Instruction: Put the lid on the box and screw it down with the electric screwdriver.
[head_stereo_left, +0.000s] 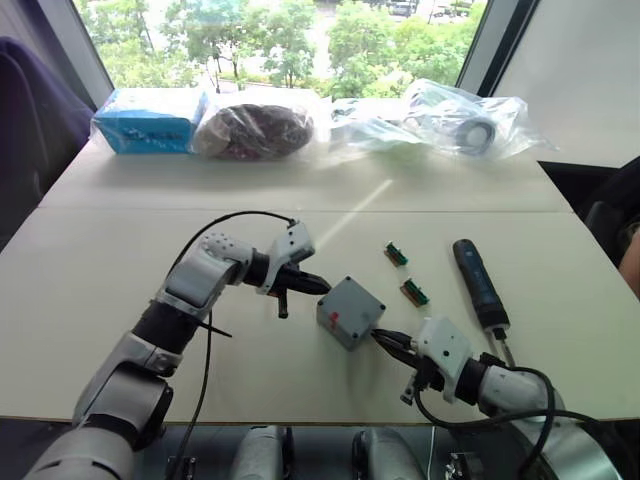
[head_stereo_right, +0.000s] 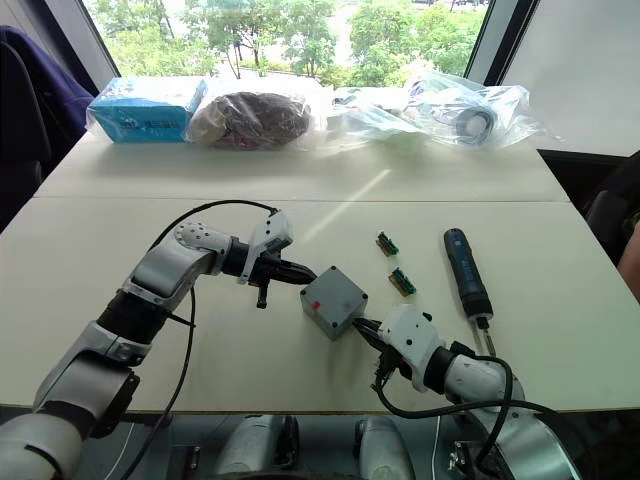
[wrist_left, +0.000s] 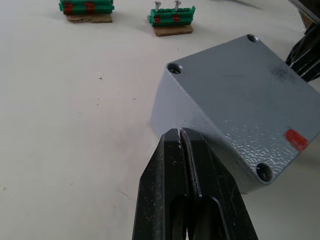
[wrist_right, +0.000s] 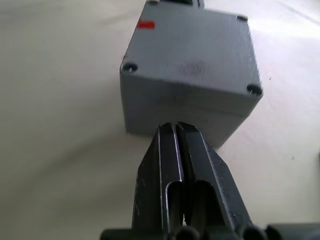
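Left eye view: both pincers, left (head_stereo_left: 322, 287) and right (head_stereo_left: 381, 337), were closed and empty, flanking the box (head_stereo_left: 350, 311), lid apparently on. Electric screwdriver (head_stereo_left: 481, 283) lay nearer the right arm, bit toward the robot.

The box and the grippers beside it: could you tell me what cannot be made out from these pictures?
- Whether the lid is seated flush on the box: no seam is readable.
- Whether screws sit in the corner holes: too small and dark in both wrist views.
- Whether the left gripper and right gripper, both shut, touch the box.
- The electric screwdriver: its bit tip is too thin to make out.
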